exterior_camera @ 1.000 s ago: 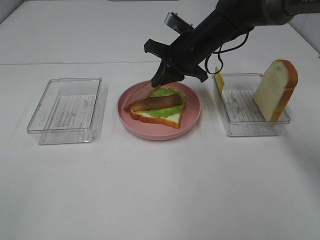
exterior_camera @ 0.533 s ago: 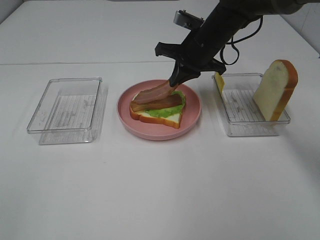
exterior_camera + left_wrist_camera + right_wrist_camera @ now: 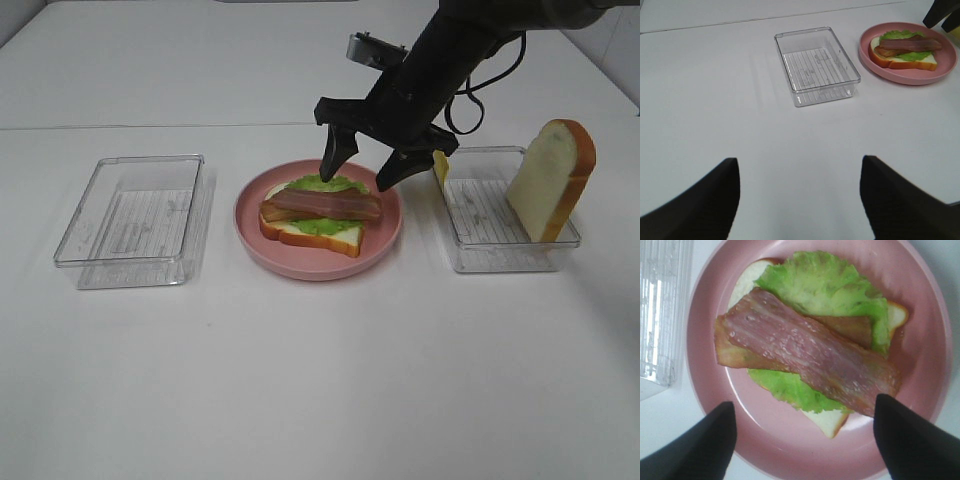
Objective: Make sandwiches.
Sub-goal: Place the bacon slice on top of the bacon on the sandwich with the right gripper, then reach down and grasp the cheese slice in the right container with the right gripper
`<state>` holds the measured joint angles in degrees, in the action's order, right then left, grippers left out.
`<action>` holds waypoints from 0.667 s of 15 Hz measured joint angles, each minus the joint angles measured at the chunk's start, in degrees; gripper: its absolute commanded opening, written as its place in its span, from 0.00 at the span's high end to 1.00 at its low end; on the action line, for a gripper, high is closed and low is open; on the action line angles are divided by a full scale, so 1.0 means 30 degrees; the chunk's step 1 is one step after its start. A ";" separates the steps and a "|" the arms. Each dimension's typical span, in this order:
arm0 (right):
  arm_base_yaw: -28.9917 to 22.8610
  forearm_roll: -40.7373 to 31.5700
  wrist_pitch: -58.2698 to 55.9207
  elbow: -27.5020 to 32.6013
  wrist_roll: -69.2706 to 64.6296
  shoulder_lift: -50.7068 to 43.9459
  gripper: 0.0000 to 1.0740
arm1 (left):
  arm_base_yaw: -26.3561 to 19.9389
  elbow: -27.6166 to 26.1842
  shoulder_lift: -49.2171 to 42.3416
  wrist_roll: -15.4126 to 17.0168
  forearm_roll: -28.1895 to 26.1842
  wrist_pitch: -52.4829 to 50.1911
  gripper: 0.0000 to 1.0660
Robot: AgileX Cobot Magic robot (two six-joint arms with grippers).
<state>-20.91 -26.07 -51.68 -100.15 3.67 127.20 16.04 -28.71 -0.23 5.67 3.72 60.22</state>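
On the round pink plate (image 3: 385,232) lies a bread slice (image 3: 315,235) with green lettuce (image 3: 322,184) and two brown bacon strips (image 3: 325,204) crossed on top. The stack also shows in the right wrist view (image 3: 810,352) and in the left wrist view (image 3: 905,47). My right gripper (image 3: 364,167) is open and empty just above the stack's far side. A second bread slice (image 3: 551,180) stands on edge in the right clear tray (image 3: 500,245). A yellow cheese piece (image 3: 439,166) leans at that tray's left end. My left gripper (image 3: 797,195) is open over bare table.
An empty clear tray (image 3: 135,220) sits left of the plate; it also shows in the left wrist view (image 3: 815,65). White table all around.
My right gripper let go of the second bacon strip, which now lies flat across the first one. The gripper opened and moved slightly to the right.
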 measured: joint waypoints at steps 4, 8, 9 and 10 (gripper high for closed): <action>0.0000 0.2196 -0.0267 0.0000 -0.0076 -0.1375 0.30 | 0.0000 0.0000 0.0000 0.0000 0.0000 0.0000 0.38; 0.0076 0.7678 -0.3151 -0.2636 -0.2922 -0.2215 0.31 | 0.0000 0.0000 0.0000 0.0000 0.0000 0.0000 0.38; 0.0076 0.7678 -0.3151 -0.2636 -0.2922 -0.2215 0.31 | 0.0000 0.0000 0.0000 0.0000 0.0000 0.0000 0.38; 0.0439 0.8002 -0.3419 -0.3743 -0.3132 -0.2215 0.31 | 0.0000 0.0000 0.0000 0.0000 0.0000 0.0000 0.38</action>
<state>-19.60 -2.06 -61.94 -111.38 -5.73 120.55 16.04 -28.71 -0.23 5.67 3.72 60.22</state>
